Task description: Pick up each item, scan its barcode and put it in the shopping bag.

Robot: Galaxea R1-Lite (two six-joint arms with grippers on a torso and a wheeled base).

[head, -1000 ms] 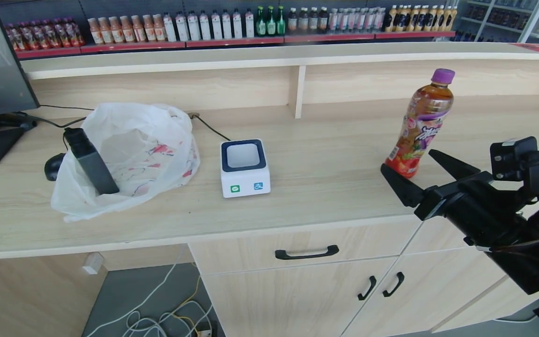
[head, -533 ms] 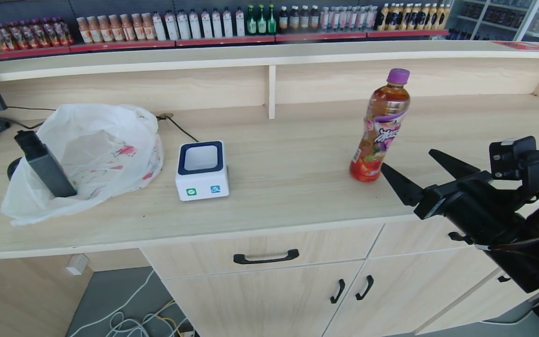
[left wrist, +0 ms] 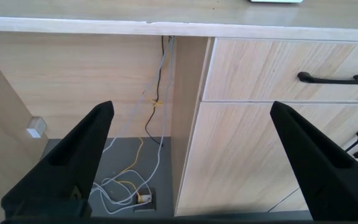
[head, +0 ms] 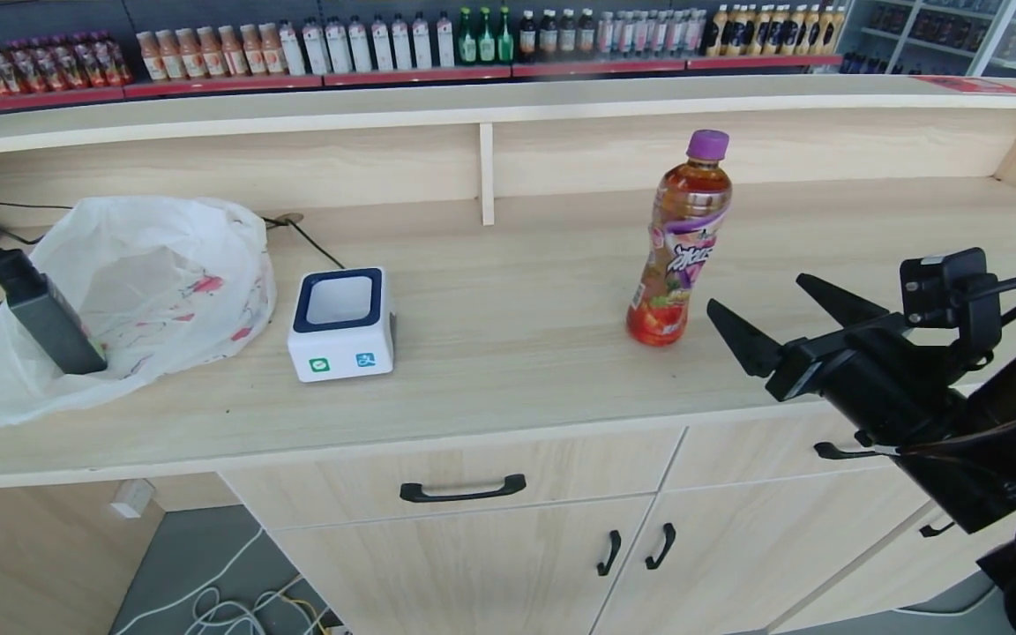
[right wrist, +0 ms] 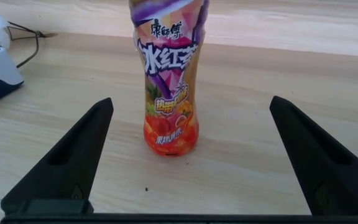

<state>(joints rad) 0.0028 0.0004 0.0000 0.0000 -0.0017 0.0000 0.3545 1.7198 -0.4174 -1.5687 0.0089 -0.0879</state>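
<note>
Honestly, it's starting the pick-up: right pincer (head: 755,293) is hanging spread wide near the upright bottle (head: 680,238), right of centre on the surface (head: 517,344). Next move is calling for closing around its body.

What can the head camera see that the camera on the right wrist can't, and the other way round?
Head camera only: the purple cap, the grey box by the shopping bag, the drawer handle and the drink shelves behind. Right wrist camera only: nothing new, just the lower label seen face-on. Both: the bottle, upright on the counter ahead of the open right fingers, and the scanner.
</note>
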